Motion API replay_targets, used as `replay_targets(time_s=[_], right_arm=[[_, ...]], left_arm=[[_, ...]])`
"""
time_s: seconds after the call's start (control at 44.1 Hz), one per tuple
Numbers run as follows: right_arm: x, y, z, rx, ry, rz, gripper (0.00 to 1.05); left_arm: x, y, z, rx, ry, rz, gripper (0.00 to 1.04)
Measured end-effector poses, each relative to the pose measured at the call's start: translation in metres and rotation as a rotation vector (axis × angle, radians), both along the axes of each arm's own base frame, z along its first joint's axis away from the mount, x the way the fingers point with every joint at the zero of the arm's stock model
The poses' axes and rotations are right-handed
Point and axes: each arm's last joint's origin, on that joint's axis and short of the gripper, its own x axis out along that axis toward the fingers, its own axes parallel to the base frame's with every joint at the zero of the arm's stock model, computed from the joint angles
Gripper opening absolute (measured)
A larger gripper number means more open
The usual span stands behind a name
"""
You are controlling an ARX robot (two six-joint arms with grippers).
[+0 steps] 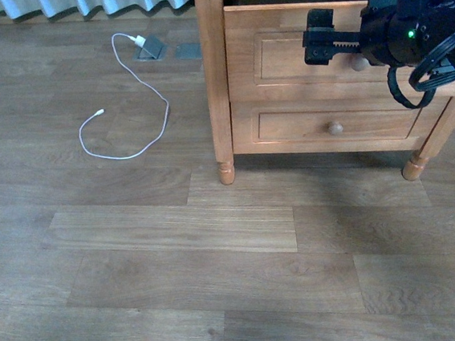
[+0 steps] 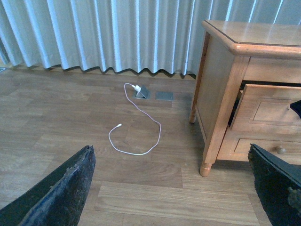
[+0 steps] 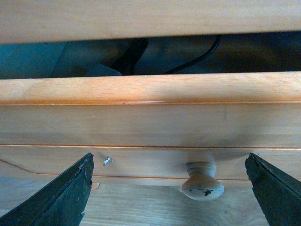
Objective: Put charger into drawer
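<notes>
The drawer (image 1: 290,23) is the upper one of the light-wood nightstand and stands pulled out a little. In the right wrist view, the gap above the drawer front (image 3: 150,117) shows a dark interior. A thin black cable (image 3: 202,56) and a greyish block (image 3: 101,70) lie in there, seemingly the charger, mostly hidden. My right gripper (image 1: 317,37) hovers open just in front of the drawer, its fingers (image 3: 70,193) spread wide on either side of the round pale knob (image 3: 203,182), touching nothing. My left gripper (image 2: 170,148) is open above the floor, left of the nightstand, holding nothing.
A long white cable (image 1: 166,112) with a white plug (image 1: 141,40) loops over the wood floor left of the nightstand, by two grey floor plates (image 1: 188,51). The lower drawer (image 1: 288,128) is shut. Curtains (image 2: 117,33) hang behind. The nightstand leg (image 1: 226,171) stands near the middle.
</notes>
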Motion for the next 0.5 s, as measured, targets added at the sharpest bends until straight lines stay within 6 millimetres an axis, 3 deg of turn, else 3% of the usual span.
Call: replay_targets(time_s=[0.181, 0.499], right_arm=[[0.021, 0.003, -0.006, -0.018, -0.026, -0.006, 0.96], [0.03, 0.004, -0.018, -0.038, -0.046, -0.045, 0.96]], left_arm=[[0.0, 0.0, 0.0, 0.0, 0.0, 0.0, 0.99], [0.0, 0.0, 0.0, 0.0, 0.0, 0.0, 0.99]])
